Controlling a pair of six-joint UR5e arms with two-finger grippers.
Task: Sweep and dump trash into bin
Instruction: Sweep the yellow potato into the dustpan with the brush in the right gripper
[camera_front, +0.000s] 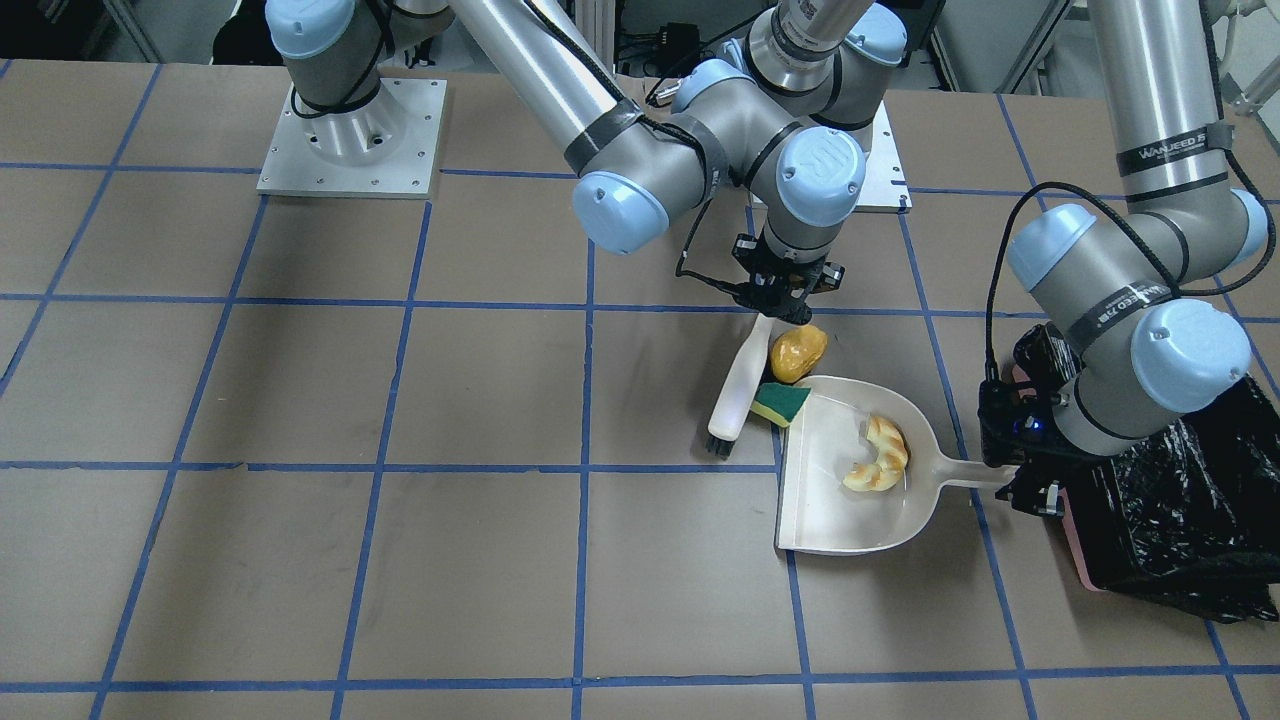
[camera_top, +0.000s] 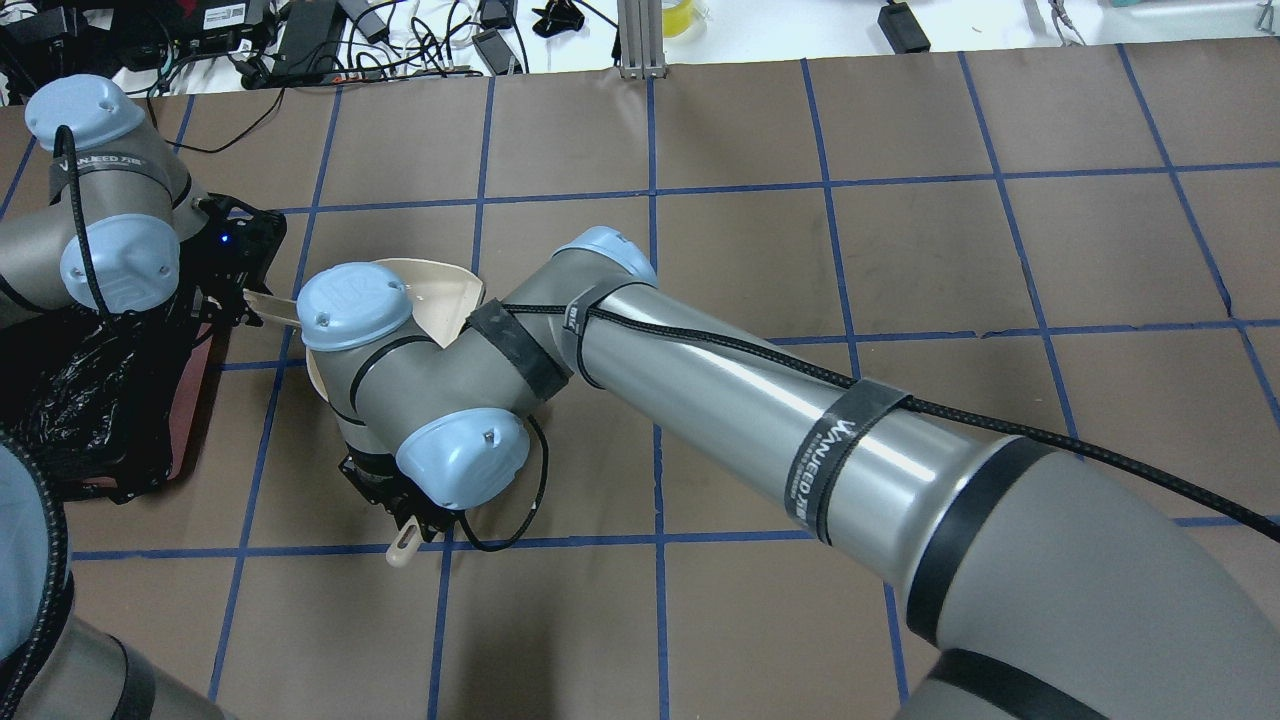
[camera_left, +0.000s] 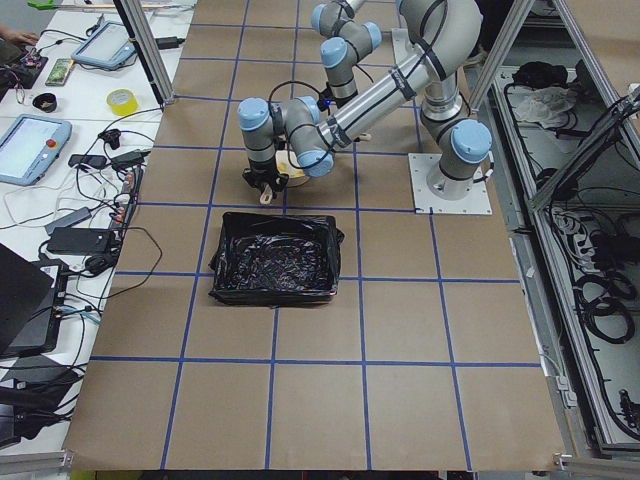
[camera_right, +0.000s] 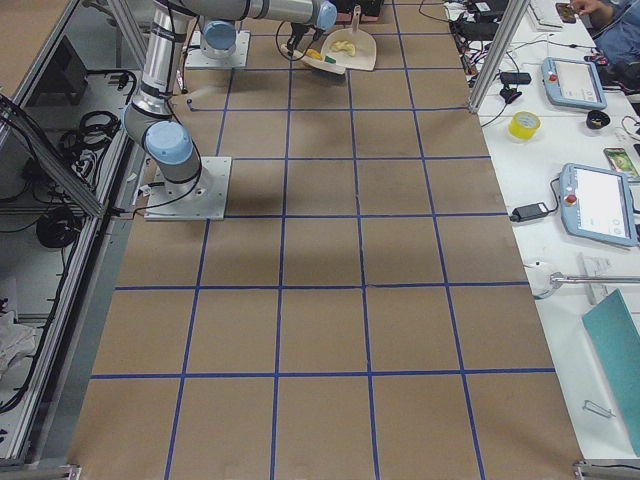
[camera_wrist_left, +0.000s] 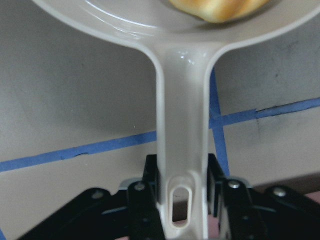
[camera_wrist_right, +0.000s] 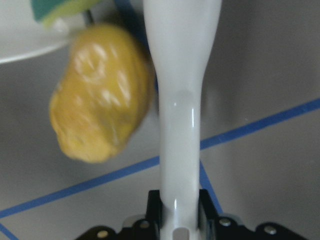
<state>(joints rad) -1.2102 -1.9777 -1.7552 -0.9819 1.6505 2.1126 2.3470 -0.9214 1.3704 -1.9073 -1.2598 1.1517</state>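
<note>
Carrying everything, the brown-papered table (camera_front: 300, 400) with its blue tape grid gives a flat floor to sweep across. The bin (camera_front: 1180, 520), its black bag open upward, stands just behind the dustpan's handle on the robot's left, probably so that tipping out is a short swing. The dustpan (camera_front: 830, 510) lies flat, its open lip turned away from the bin toward the brush. Its handle is clamped in the left end effector (camera_wrist_left: 182, 185), which pins it against the push. The brush (camera_front: 738, 385) slants with its bristles down by the lip, its handle gripped tight by the right end effector (camera_wrist_right: 180, 207). The bread piece (camera_front: 878, 455) is already in the pan. The potato-like lump (camera_front: 797, 352) sits outside, just beside the brush handle. The sponge wedge (camera_front: 781, 403) rests at the lip's corner, likely next to go in.
</note>
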